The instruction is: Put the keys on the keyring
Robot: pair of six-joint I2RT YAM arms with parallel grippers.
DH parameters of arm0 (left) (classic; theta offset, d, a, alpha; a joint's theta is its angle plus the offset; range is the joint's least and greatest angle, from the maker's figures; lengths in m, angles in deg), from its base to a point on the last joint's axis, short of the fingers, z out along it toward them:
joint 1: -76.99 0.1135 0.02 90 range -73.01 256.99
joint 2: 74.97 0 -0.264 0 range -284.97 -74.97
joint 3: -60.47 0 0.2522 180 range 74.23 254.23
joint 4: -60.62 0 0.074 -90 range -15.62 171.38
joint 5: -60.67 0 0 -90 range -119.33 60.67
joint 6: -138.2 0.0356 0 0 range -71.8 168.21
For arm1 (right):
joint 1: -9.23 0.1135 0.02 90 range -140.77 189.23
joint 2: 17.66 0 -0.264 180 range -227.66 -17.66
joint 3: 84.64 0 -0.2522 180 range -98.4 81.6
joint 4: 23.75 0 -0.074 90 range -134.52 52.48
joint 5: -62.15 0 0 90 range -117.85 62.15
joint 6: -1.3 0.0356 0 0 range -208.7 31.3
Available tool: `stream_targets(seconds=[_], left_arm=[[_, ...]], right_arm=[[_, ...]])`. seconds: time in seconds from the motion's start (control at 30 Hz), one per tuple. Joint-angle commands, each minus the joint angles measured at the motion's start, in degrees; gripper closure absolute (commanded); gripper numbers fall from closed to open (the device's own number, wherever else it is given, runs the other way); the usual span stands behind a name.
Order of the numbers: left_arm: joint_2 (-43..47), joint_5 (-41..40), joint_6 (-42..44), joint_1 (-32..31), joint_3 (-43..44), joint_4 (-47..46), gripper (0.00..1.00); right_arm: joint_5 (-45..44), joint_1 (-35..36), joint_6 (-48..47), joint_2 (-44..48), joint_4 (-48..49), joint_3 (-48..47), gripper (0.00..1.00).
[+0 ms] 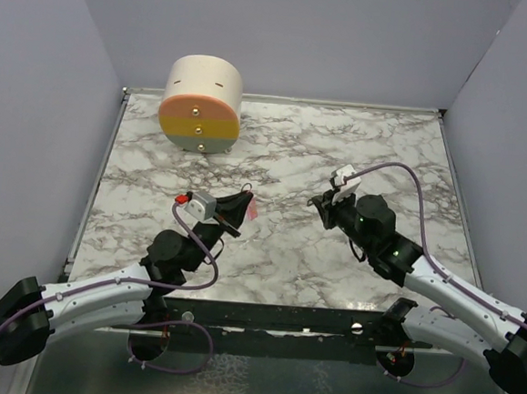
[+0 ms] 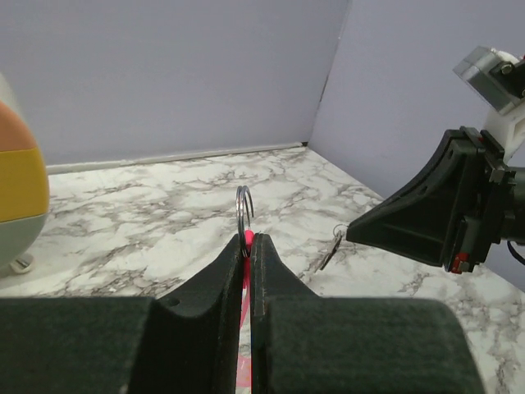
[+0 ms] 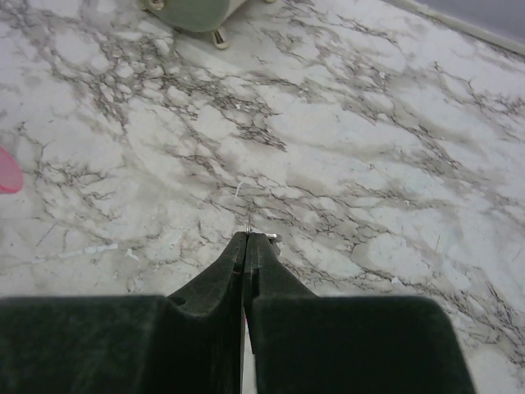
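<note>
Overhead view: two arms reach in from the bottom edge onto a marble table (image 1: 358,150) enclosed by lilac walls (image 1: 349,39). A small round-topped chest of drawers, banded cream, orange and yellow, stands on small feet at the upper left of the table.

Left gripper (image 1: 242,204), left of centre: the fingers are pressed together with only a slit between them, clamping a slim pink tab (image 1: 251,211). In the left wrist view the tab (image 2: 248,236) runs up the slit at the middle of the frame, its top end just clear of the fingertips (image 2: 234,254). A thin metal ring (image 2: 239,212) stands upright directly above that end, seen almost edge-on, touching the tab.

Right gripper (image 1: 318,201), right of centre, points towards the left gripper, with bare marble between the two. Its own wrist view shows the fingers (image 3: 221,279) fully closed at lower centre, with a fine sliver of metal (image 3: 248,222) projecting from the tips. In the left wrist view the same gripper (image 2: 351,232) enters from the right edge, and a small metal key (image 2: 330,249) with a looped head hangs slantwise from its tip, right of centre, lower than the ring and apart from it.

The key is not on the ring. The tab's edge (image 3: 8,172) shows at the far left of the right wrist view.
</note>
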Motion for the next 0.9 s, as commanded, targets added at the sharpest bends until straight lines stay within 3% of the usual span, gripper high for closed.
stream_targets(seconds=[0.0, 0.87], left_arm=[[-1.95, 7.30, 0.20, 0.24, 3.38, 2.03, 1.00], [-13.97, 16.59, 2.60, 0.24, 12.17, 7.27, 1.00]], right_arm=[[6.74, 0.40, -3.64, 2.33, 5.19, 1.71, 0.99], [18.67, 0.40, -11.47, 11.52, 15.70, 8.74, 0.99]])
